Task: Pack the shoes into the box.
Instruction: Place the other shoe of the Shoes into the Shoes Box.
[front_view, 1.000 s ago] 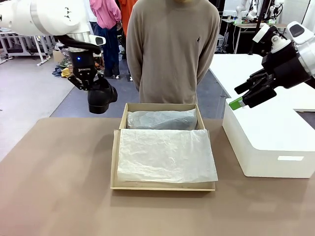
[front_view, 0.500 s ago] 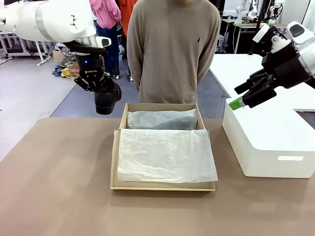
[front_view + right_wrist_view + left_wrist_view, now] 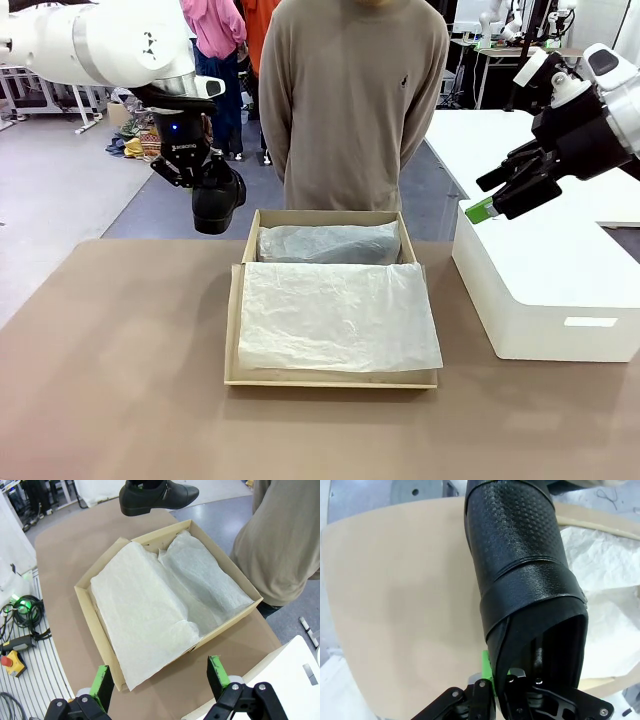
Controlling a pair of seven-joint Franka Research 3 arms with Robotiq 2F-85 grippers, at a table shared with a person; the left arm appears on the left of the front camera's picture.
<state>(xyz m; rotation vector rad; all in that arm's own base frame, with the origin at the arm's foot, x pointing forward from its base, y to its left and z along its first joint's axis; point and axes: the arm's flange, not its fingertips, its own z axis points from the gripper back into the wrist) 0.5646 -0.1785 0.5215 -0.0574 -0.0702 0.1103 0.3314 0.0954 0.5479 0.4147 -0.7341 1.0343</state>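
Observation:
One black shoe (image 3: 218, 202) hangs in the air just left of the box's far left corner, with my left gripper (image 3: 198, 178) shut on its heel end. In the left wrist view the shoe (image 3: 525, 575) runs away from the gripper (image 3: 496, 682), toe far. The tan box (image 3: 232, 330) lies open mid-table, lined with white tissue paper (image 3: 335, 315). In its far part a long grey shape (image 3: 328, 243) shows through the tissue. My right gripper (image 3: 497, 200) is open and empty above the white block. From the right wrist I see the box (image 3: 86, 604) and the shoe (image 3: 157, 495) beyond it.
A large white block (image 3: 550, 290) stands on the right of the table. A person (image 3: 350, 100) stands close behind the box at the far edge, hands out of sight. Bare brown tabletop (image 3: 120, 370) lies left of and in front of the box.
My left gripper has carried the shoe to the right, closer to the box; in the last half second it barely moved. The right arm stayed still.

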